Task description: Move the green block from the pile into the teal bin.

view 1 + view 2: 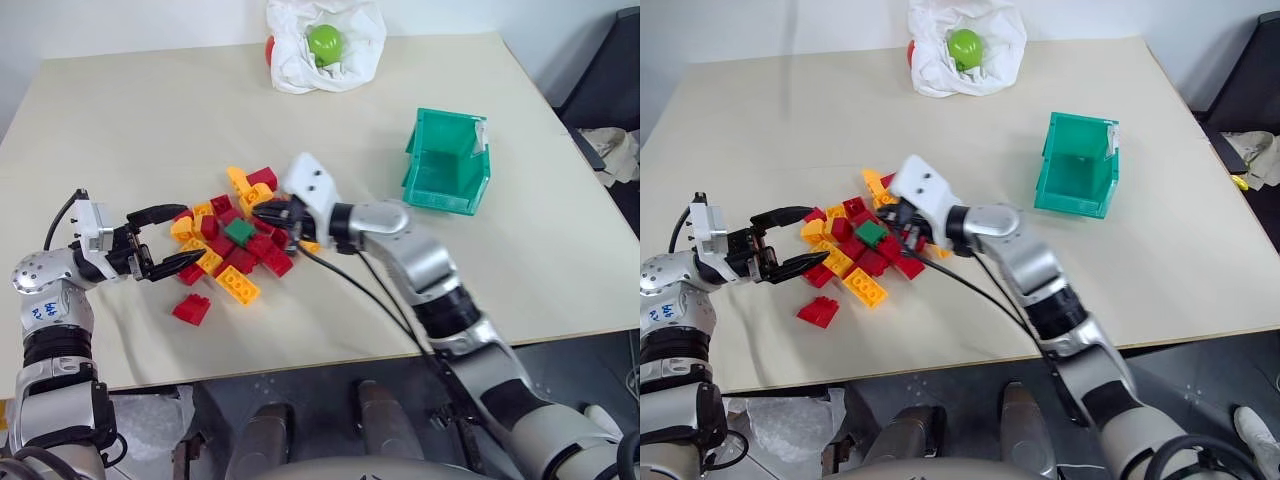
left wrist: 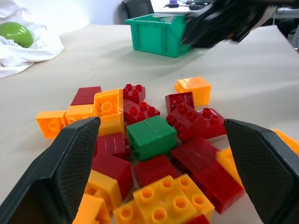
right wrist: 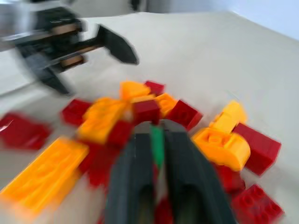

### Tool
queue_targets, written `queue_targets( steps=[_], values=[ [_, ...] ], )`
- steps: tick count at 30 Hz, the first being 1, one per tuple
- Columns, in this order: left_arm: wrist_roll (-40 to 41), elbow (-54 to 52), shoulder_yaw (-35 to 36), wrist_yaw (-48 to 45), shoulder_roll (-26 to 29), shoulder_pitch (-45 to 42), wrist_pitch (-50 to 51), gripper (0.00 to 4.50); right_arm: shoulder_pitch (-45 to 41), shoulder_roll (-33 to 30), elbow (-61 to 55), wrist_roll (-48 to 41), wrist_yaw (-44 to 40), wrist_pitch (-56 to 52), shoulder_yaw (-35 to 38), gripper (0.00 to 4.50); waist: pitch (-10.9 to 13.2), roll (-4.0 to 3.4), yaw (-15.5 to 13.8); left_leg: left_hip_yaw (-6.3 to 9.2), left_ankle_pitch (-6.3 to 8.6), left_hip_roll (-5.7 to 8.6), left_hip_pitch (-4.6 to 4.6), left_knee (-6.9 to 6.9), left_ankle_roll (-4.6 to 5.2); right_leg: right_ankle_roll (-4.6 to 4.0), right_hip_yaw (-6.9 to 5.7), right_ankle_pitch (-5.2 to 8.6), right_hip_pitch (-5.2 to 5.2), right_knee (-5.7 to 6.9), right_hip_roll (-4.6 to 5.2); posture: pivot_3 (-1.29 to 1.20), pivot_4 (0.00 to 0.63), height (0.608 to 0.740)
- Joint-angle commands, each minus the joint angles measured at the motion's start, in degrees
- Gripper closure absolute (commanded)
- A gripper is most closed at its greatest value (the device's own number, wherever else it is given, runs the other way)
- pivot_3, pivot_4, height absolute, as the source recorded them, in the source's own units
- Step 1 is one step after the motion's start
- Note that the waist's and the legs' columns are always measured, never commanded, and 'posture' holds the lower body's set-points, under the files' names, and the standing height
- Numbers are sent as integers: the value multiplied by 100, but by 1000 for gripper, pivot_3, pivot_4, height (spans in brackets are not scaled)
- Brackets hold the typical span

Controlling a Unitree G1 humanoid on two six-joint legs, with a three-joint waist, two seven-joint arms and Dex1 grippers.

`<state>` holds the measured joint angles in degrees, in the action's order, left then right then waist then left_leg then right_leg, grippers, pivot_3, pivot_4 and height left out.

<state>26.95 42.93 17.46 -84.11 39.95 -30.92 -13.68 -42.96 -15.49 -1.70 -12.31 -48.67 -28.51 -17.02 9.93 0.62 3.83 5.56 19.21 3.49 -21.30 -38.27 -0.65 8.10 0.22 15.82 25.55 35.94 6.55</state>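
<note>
Block [image 1: 239, 232] sits loose atop pile [image 1: 225, 250] on bench [image 1: 150, 130], well apart from bin [image 1: 447, 163]; left hand [image 1: 165, 241] gapes beside pile, ready to steady it; right hand [image 1: 268, 214] hovers beside block, grip unclear.

the green block [image 2: 152, 138] is a small dark green square brick, lying near the middle of the pile [image 1: 232, 245] with a smooth face turned up rather than studs. red bricks touch it on several sides and a yellow one sits just beside it.

the pile is a loose heap of red and yellow studded bricks spread on the table [image 1: 150, 120], some upright, some tipped over; 1 red brick lies a little apart at its near edge.

the teal bin [image 1: 447, 162] stands upright on the table, well apart from the pile on the robot's right, with a sloped cut-away front and a small white tag on its rim.
</note>
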Motion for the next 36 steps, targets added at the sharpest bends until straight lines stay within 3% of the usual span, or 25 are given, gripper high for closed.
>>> queue_targets(
  steps=[1, 10, 17, 20, 26, 31, 36],
  values=[
    [120, -227, 92, -55, 48, 38, 60, 0, 232, -651, -747, -326, -553, -166, 296, 2952, 1, 0, -63, -2, 0, 0, 0, 0, 0, 0, 1, 0, 0, -3, 0, 0, 150, 740],
    [240, -540, 213, -78, 42, 415, 193, 0, 867, -2721, -1724, -851, -1202, -1189, 1113, 57, 3, -1, -138, -21, 1, -8, 0, 1, 2, 0, 6, 0, 1, -10, 0, 0, 150, 740],
    [249, -646, 249, 23, -1, 462, 192, 0, 436, -2622, -1836, -537, -602, -1563, 688, 57, 3, -1, -223, -29, 0, -12, 6, -4, 0, -1, 10, 0, 1, -25, 0, 0, 150, 740],
    [243, -697, 269, 50, -34, 488, 197, 0, -175, -2282, -1676, -274, -359, -2154, 22, 57, 4, -2, -213, -30, 0, -12, 6, -4, 0, -1, 12, 0, 2, -23, 0, 0, 150, 740],
    [268, -872, 328, 114, -83, 597, 210, 0, -1461, -646, -138, 252, 330, -2783, -996, 57, 3, -2, -196, -28, -1, -14, 6, -1, -3, -3, 10, -1, 5, -2, -2, 0, 150, 740],
    [333, -1130, 433, 246, -90, 814, 255, 0, -2310, 618, 1521, 463, 721, -2593, -1059, 57, 3, -2, -175, -22, -1, -6, 1, -1, -1, -3, 4, -1, 7, -3, 2, 0, 150, 740],
    [393, -1343, 485, 349, -74, 1006, 283, 0, -2866, 1439, 2876, 637, 916, -2246, -994, 57, 3, -2, -117, -7, 0, -7, 0, 4, -3, -5, -9, -1, 8, -2, 1, 0, 150, 740]
  ],
)
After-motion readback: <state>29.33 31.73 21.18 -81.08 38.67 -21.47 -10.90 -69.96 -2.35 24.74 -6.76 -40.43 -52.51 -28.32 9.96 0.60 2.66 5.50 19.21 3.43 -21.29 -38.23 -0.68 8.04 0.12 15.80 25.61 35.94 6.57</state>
